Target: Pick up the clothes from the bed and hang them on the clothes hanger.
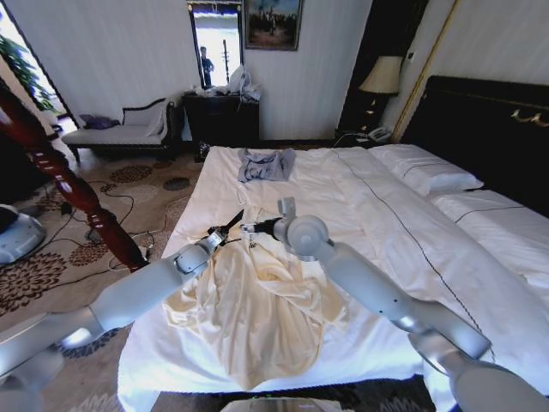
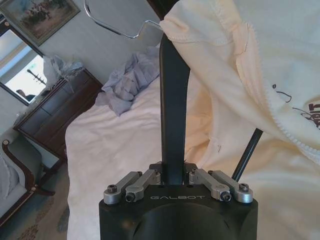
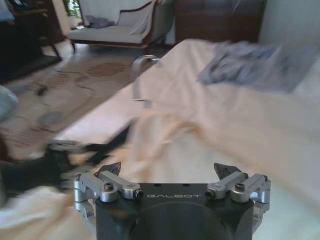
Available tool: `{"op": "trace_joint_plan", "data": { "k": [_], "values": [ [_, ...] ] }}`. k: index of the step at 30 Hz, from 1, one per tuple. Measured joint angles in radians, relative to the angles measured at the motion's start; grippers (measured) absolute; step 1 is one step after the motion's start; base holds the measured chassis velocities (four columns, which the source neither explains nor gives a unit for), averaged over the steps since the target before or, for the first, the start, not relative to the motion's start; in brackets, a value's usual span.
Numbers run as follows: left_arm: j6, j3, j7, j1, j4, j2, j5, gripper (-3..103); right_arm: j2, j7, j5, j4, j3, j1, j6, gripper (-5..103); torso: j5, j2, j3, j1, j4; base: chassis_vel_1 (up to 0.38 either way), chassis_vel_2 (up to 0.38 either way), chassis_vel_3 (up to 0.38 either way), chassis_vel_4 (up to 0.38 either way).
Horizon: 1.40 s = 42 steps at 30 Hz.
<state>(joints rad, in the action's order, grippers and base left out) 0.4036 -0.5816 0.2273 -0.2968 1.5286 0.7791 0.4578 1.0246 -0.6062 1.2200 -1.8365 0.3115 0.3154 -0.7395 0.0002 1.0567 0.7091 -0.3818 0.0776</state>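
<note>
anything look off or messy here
Mostly the small grey-blue garment, left crumpled near the far side of the bed. The cream garment is half on the hanger held by the left gripper; the rest sprawls wrinkled.

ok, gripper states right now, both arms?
Left gripper: shut on the clothes hanger.
Right gripper: open, holding nothing, above the clothes.

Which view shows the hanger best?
The left wrist view: the left gripper is shut on the dark hanger, its wire hook on show, the cream clothes draped over it. The head view shows the hanger small and far. The right wrist view gives a blurred dark shape.
</note>
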Motion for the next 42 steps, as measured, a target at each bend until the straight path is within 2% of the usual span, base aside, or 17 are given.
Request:
{"op": "trace_joint_plan", "data": {
  "k": [1,3,4,6,8,10,12,13,22,30,31,34,37,42],
  "values": [
    [0.000,0.000,0.000,-0.001,0.005,-0.004,0.000,19,-0.024,0.054,-0.089,0.005,0.005,0.001,0.016,100,0.0000,0.000,0.000,0.000,0.0004,0.000,0.000,0.000,0.000],
    [0.000,0.001,-0.001,-0.001,0.012,-0.007,0.000,19,-0.051,0.126,-0.201,0.011,0.016,-0.001,0.040,100,0.0001,0.000,0.000,0.000,0.0004,0.000,0.000,0.000,0.000],
    [0.000,0.001,-0.001,-0.001,0.012,-0.007,0.000,19,-0.051,0.126,-0.201,0.011,0.016,-0.001,0.040,100,0.0001,0.000,0.000,0.000,0.0004,0.000,0.000,0.000,0.000],
    [0.000,0.001,-0.004,-0.001,0.018,-0.010,0.000,19,-0.074,0.223,-0.306,0.011,0.031,-0.012,0.064,100,-0.0002,0.000,0.000,0.000,-0.0001,0.000,0.000,0.000,0.000],
    [0.000,0.001,-0.005,0.000,0.019,-0.011,-0.001,19,-0.078,0.239,-0.323,0.011,0.035,-0.015,0.066,100,-0.0002,0.000,0.000,0.000,-0.0001,0.000,0.000,0.000,0.000],
    [0.000,-0.002,-0.007,0.002,0.022,-0.013,-0.003,19,-0.095,0.314,-0.402,0.009,0.062,-0.029,0.073,100,-0.0002,0.000,0.000,0.000,0.0000,0.000,0.000,0.000,0.000],
    [0.000,-0.003,-0.009,0.003,0.024,-0.016,-0.005,19,-0.103,0.342,-0.439,0.007,0.077,-0.034,0.074,100,-0.0001,0.000,0.000,0.000,0.0001,0.000,0.000,0.000,0.000],
    [0.000,-0.005,-0.012,0.004,0.027,-0.020,-0.007,19,-0.110,0.369,-0.489,0.007,0.091,-0.038,0.075,100,-0.0002,0.000,0.000,0.000,0.0001,0.000,0.000,0.000,0.000],
    [-0.002,0.008,-0.020,-0.019,0.016,-0.036,-0.023,19,-0.136,0.429,-0.642,0.018,0.100,-0.028,0.100,100,-0.0002,0.000,0.000,0.000,-0.0002,0.000,0.000,0.000,0.000],
    [0.000,-0.003,-0.024,0.000,0.011,-0.024,-0.024,19,-0.156,0.485,-0.741,0.010,0.136,-0.021,0.112,100,-0.0001,0.000,0.000,0.000,0.0003,0.000,0.000,0.000,0.000],
    [0.001,-0.008,-0.026,0.004,0.009,-0.022,-0.026,19,-0.155,0.489,-0.754,0.013,0.141,-0.022,0.114,103,-0.0001,0.000,0.000,0.000,0.0001,0.000,0.000,0.000,0.000],
    [0.001,-0.012,-0.029,0.008,0.006,-0.021,-0.030,19,-0.154,0.499,-0.769,0.015,0.149,-0.028,0.114,95,-0.0002,0.000,0.000,0.000,0.0001,0.000,0.000,0.000,0.000],
    [-0.003,-0.017,-0.041,0.009,0.002,-0.023,-0.041,19,-0.147,0.523,-0.812,0.017,0.169,-0.052,0.120,94,-0.0002,0.000,0.000,0.000,0.0002,0.000,0.000,0.000,0.000],
    [-0.008,-0.012,-0.051,0.006,0.000,-0.029,-0.052,19,-0.166,0.561,-0.819,-0.022,0.146,-0.028,0.145,100,-0.0005,0.000,0.000,0.000,-0.0006,0.000,0.000,0.000,0.000]
  ]
}}
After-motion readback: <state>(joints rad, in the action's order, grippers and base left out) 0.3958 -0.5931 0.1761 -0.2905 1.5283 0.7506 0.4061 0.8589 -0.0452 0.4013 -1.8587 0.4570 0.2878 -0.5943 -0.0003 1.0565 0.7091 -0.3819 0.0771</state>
